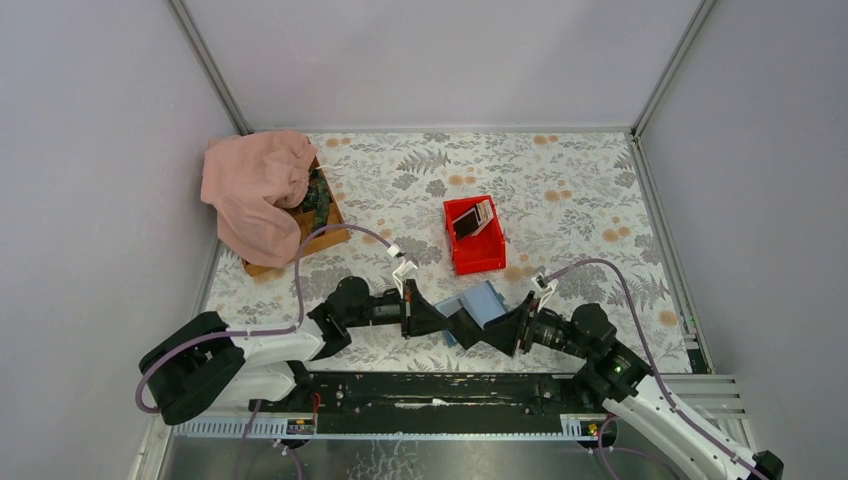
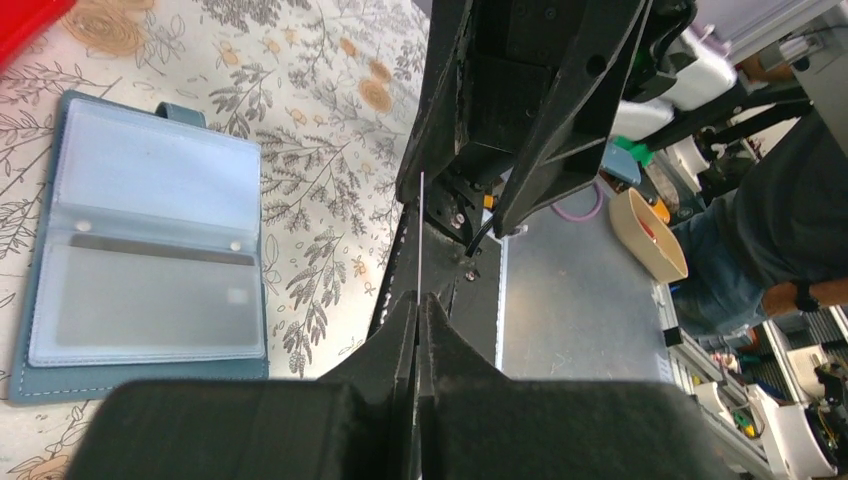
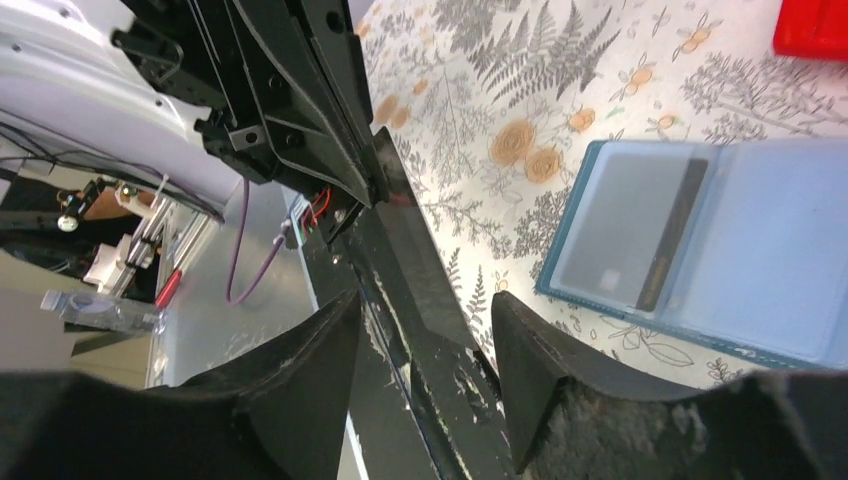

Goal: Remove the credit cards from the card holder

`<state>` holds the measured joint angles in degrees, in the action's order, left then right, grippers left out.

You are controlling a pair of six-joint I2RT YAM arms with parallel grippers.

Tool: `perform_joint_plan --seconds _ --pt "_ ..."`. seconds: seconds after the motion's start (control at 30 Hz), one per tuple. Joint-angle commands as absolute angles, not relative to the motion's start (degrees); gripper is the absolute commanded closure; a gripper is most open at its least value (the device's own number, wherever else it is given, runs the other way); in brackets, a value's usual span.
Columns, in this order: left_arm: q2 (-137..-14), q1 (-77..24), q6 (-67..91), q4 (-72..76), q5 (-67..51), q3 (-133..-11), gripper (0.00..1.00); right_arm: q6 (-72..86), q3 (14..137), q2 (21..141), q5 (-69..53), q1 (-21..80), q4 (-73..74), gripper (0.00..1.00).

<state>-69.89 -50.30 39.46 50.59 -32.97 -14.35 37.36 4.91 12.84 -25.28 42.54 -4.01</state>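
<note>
The blue card holder [image 1: 483, 299] lies open on the flowered table just beyond both grippers. In the left wrist view the card holder [image 2: 150, 250] shows a grey card [image 2: 150, 300] with a dark stripe inside its clear sleeve. My left gripper [image 2: 420, 298] is shut on a thin credit card [image 2: 421, 230], seen edge-on and sticking out toward the right gripper. In the right wrist view that dark card [image 3: 415, 250] runs between the fingers of my right gripper [image 3: 425, 300], which stands open around it. Several cards [image 1: 472, 220] lie in the red bin [image 1: 480, 258].
A pink cloth [image 1: 255, 190] drapes over a wooden box [image 1: 322, 215] at the back left. The black base rail [image 1: 430, 388] runs along the near edge under both arms. Grey walls close in the table on three sides.
</note>
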Motion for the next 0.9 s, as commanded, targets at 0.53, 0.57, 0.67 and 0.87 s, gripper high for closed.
perform_joint_plan --seconds 0.53,0.57,0.67,0.87 --pt "-62.85 -50.45 46.79 71.04 -22.72 -7.85 1.0 38.97 4.73 9.37 -22.22 42.63 -10.72 0.53" --pt "-63.03 -50.48 46.84 71.1 -22.64 -7.85 1.0 39.07 4.6 10.14 -22.57 42.58 -11.9 0.55" --pt "-63.72 -50.45 47.37 72.95 -21.99 -7.38 1.0 39.43 4.29 12.2 -23.86 42.58 -15.53 0.58" --pt "-64.53 -50.45 48.33 76.45 -19.96 -6.28 1.0 39.61 4.51 14.83 -25.73 42.62 -18.88 0.58"
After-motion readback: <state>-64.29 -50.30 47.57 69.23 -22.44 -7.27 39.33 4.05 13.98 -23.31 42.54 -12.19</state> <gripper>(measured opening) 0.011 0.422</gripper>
